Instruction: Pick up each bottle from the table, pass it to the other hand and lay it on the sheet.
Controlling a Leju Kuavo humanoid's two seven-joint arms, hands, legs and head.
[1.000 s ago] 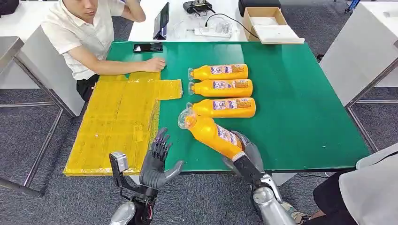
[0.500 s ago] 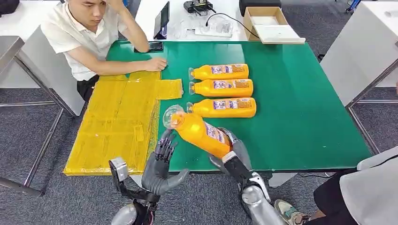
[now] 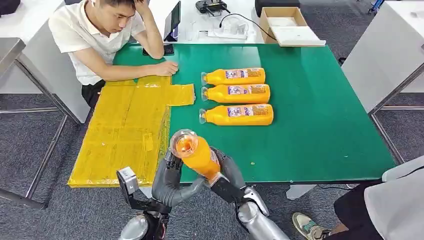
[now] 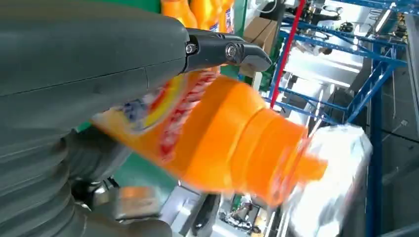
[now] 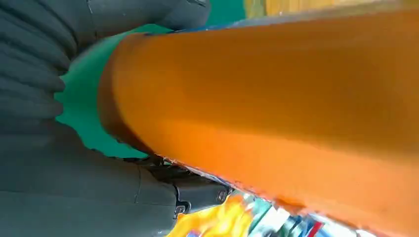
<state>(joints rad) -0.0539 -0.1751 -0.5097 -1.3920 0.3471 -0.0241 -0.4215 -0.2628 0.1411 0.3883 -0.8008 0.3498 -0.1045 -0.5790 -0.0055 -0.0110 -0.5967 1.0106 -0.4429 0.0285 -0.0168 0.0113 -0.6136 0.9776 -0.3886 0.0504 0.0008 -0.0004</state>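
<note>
My right hand [image 3: 227, 175] grips an orange bottle [image 3: 197, 155] by its lower body and holds it off the table's near edge, its clear cap tilted up toward me. My left hand [image 3: 167, 182] cups the bottle from the left, thumb under it and fingers upright behind it, still spread. In the left wrist view the bottle [image 4: 222, 143] lies under the thumb [image 4: 99, 49]. The bottle's side [image 5: 276, 98] is pressed close in the right wrist view. Three more orange bottles [image 3: 239, 93] lie in a row on the green table [image 3: 320, 115]. The yellow sheet [image 3: 125, 130] covers the table's left side.
A person [image 3: 95, 35] sits at the far left corner, with a hand [image 3: 165, 68] resting by the sheet's far edge. A phone [image 3: 167, 49] and a cardboard box [image 3: 285, 25] lie at the back. Another person [image 3: 395, 200] stands at the lower right.
My right hand has carried the bottle left and toward me, off the table's edge. My left hand has risen and come in around the bottle.
</note>
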